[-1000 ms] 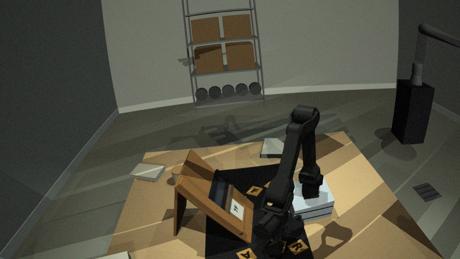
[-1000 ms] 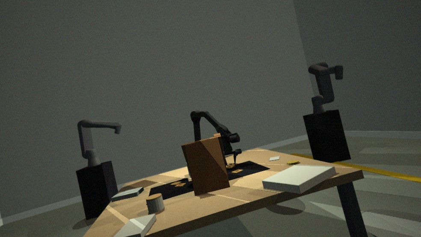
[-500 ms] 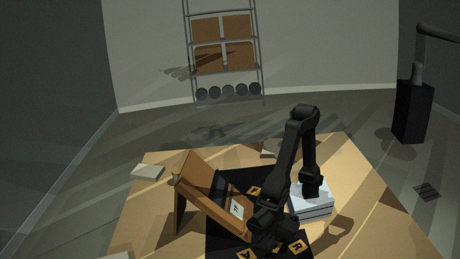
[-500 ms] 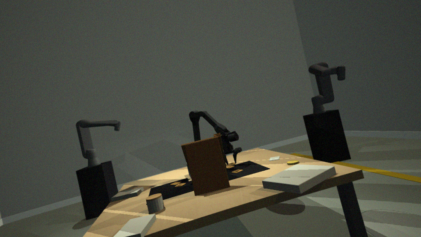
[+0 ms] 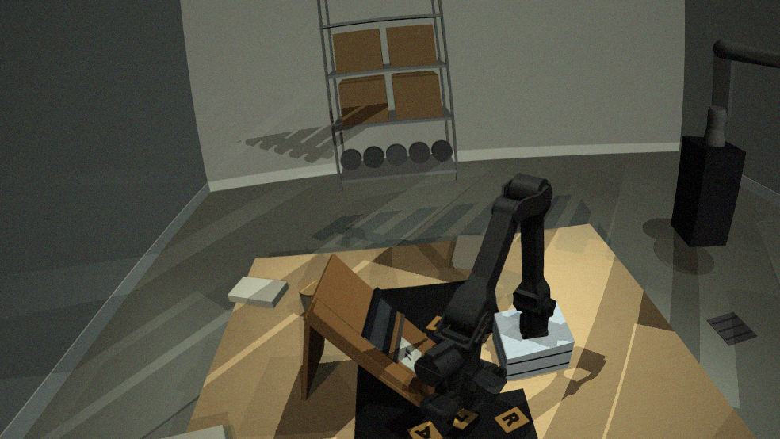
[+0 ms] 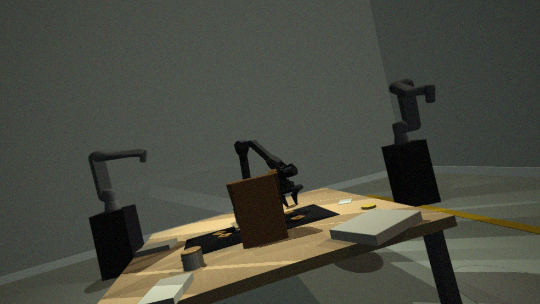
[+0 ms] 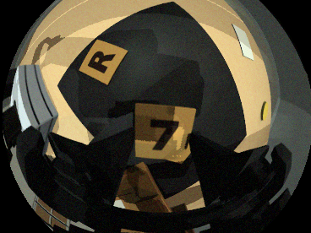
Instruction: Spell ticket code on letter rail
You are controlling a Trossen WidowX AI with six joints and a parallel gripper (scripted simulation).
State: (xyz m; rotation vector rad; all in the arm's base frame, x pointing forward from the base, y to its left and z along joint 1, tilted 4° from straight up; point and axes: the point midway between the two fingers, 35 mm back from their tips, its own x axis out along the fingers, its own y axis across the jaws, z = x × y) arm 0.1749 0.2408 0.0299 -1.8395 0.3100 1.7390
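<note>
My gripper (image 5: 462, 410) (image 6: 291, 204) (image 7: 162, 133) is shut on the 7 tile (image 5: 467, 421) (image 6: 290, 206) (image 7: 162, 127), held above the black mat (image 6: 317, 212) (image 7: 224, 105). The R tile (image 5: 511, 419) (image 7: 103, 62) lies on the mat at the front right. The A tile (image 5: 422, 430) (image 6: 298, 217) lies at the front. Another tile (image 5: 435, 322) shows beside the arm, its letter partly hidden. The tilted brown board (image 5: 341, 288) (image 6: 258, 211) stands left of the gripper in the top view. Its white ticket (image 5: 408, 354) is partly covered by the arm; its print is unclear.
A striped block (image 5: 537, 360) (image 7: 35, 94) is under the arm's base. A cup (image 5: 307, 292) (image 6: 192, 259) and a white slab (image 5: 256, 292) (image 6: 166, 288) are left of the board in the top view. A larger slab (image 6: 376, 226), a yellow disc (image 6: 368, 206) (image 7: 264, 111) and a pale card (image 6: 344, 201) (image 7: 242, 42) lie farther off.
</note>
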